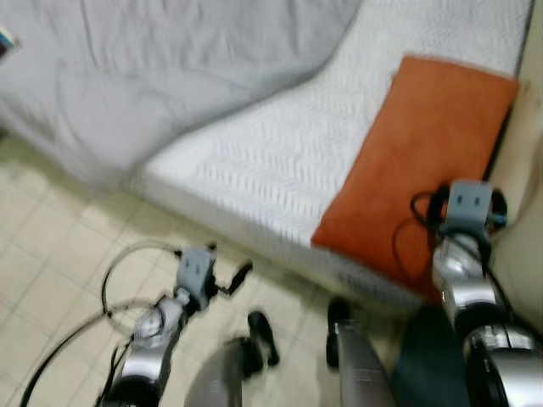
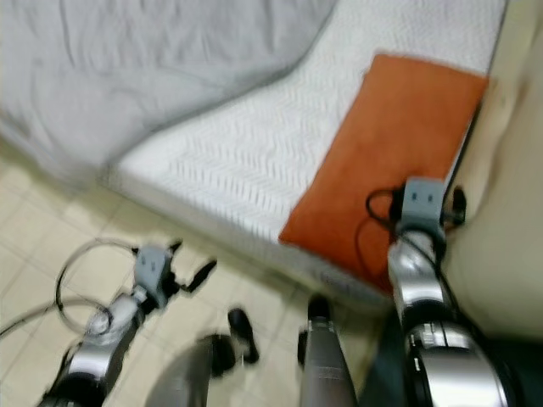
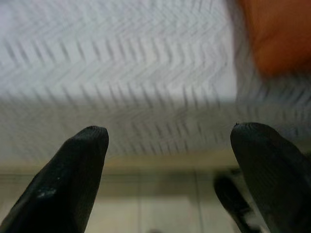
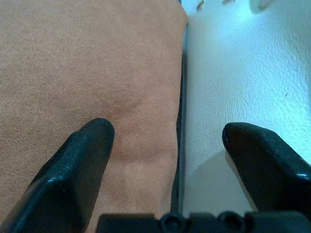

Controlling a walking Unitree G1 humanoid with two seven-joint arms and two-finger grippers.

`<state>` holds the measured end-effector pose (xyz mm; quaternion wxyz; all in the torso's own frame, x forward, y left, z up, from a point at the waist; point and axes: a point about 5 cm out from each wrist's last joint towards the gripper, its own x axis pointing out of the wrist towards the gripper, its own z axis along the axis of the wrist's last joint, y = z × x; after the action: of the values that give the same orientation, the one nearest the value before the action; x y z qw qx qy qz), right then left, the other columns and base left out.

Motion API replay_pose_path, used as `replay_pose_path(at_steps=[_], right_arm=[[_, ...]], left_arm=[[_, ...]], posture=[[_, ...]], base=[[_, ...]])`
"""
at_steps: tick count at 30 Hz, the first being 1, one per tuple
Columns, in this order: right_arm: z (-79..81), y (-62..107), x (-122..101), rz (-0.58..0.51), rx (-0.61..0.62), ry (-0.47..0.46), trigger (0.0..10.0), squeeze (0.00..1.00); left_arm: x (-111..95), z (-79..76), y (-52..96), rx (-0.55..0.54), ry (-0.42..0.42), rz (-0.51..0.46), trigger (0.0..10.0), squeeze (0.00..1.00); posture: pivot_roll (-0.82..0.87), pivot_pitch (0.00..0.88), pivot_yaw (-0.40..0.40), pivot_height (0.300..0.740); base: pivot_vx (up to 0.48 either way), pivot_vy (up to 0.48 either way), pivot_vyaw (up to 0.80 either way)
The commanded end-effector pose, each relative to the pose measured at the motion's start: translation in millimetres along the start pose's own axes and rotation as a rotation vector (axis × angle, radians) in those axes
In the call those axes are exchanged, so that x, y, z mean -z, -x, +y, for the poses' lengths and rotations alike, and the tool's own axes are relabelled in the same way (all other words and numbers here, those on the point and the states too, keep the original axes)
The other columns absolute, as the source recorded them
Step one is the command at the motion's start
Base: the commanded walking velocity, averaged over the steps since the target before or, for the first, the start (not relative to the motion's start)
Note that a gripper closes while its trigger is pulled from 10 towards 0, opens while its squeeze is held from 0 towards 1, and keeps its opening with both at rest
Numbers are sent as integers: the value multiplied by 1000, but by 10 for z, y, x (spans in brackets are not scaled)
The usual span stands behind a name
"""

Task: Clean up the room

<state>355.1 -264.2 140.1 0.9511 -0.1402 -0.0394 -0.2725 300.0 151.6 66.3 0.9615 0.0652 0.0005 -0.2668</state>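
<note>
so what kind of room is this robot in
Most likely a bedroom. A bed with a white patterned mattress takes up most of the view, with a rumpled grey blanket over part of it and an orange pillow near one end. The floor beside it is pale tile.

An orange pillow (image 1: pixel 420 161) is laid flat on the white zigzag-patterned mattress (image 1: pixel 280 153), at its end beside the cream headboard (image 2: pixel 501 220). A grey blanket (image 1: pixel 144 76) is spread rumpled over the mattress's other part, draped past its edge.
</note>
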Motion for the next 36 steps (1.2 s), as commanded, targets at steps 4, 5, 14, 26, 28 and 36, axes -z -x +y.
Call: replay_pose_path(at_steps=[4, 5, 14, 26, 28, 36], right_arm=[[-107, 219, -72, -171, -1, 34, 10000, 0], [-157, 283, -113, -196, 6, 23, 10000, 0], [-255, 1059, 190, -52, -176, -139, 10000, 0], [-219, 1409, 463, 102, -338, -182, 10000, 0], [-79, 1345, 444, 89, -406, -158, 10000, 0], [73, 1274, 440, 109, -471, -151, 10000, 0]], left_arm=[[-230, -201, 108, 35, -10, -88, 10000, 1000], [-269, -225, 139, 25, 2, -103, 10000, 1000], [-358, -411, 169, -5, 61, -133, 10000, 1000], [-177, -361, 71, -105, 145, -13, 10000, 0], [-123, -389, -1, -92, 172, 11, 10000, 0], [-27, -374, -63, -105, 212, 64, 10000, 0]], posture=[[-130, 373, 76, 740], [-132, 349, 72, 740], [-144, 148, 68, 740], [-173, 0, 89, 740], [-179, 0, 89, 740], [-178, 0, 81, 740]], base=[[0, 0, 0], [0, 0, 0], [0, 0, 0], [0, 0, 0], [0, 422, 0], [0, 457, -684]])
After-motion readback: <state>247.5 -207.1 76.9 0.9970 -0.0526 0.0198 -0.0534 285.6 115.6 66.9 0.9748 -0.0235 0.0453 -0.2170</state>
